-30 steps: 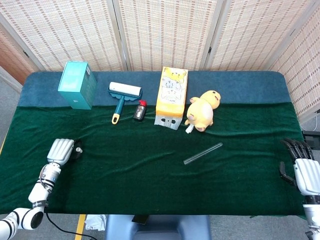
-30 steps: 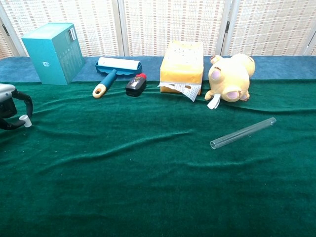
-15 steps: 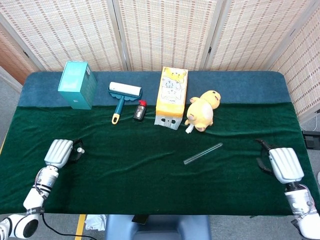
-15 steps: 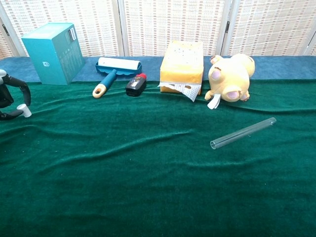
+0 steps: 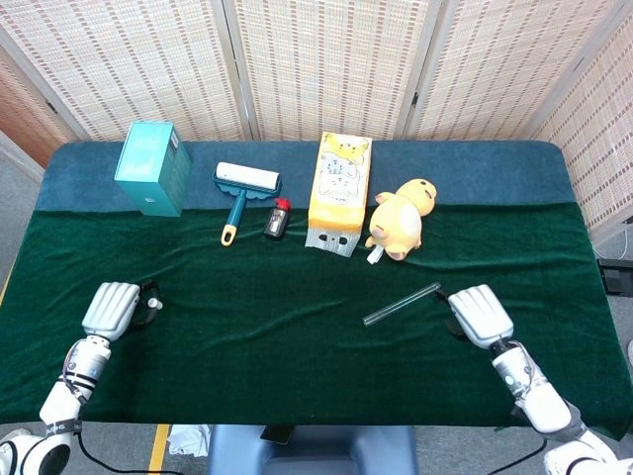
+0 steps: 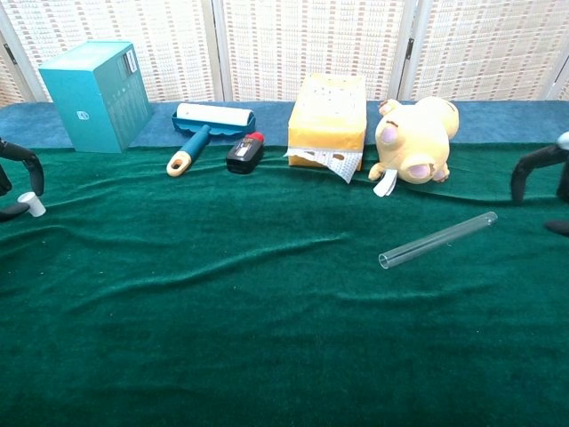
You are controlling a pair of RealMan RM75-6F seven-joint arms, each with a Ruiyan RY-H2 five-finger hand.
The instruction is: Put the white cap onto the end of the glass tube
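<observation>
A clear glass tube (image 5: 401,304) (image 6: 437,239) lies slantwise on the green cloth, right of centre. The small white cap (image 6: 31,204) (image 5: 156,302) is pinched between the fingertips of my left hand (image 5: 111,309) (image 6: 20,158) near the table's left edge, far from the tube. My right hand (image 5: 480,315) (image 6: 539,162) hovers just right of the tube's far end, fingers curved and apart, holding nothing. Only its fingertips show in the chest view.
Along the back stand a teal box (image 5: 151,166), a lint roller (image 5: 242,188), a small black and red item (image 5: 277,218), an orange carton (image 5: 340,193) and a yellow plush toy (image 5: 401,218). The cloth (image 5: 277,336) is wrinkled.
My right hand has swept in from the table's right edge to beside the tube's far end. My left hand has drawn back a little toward the near left with the cap.
</observation>
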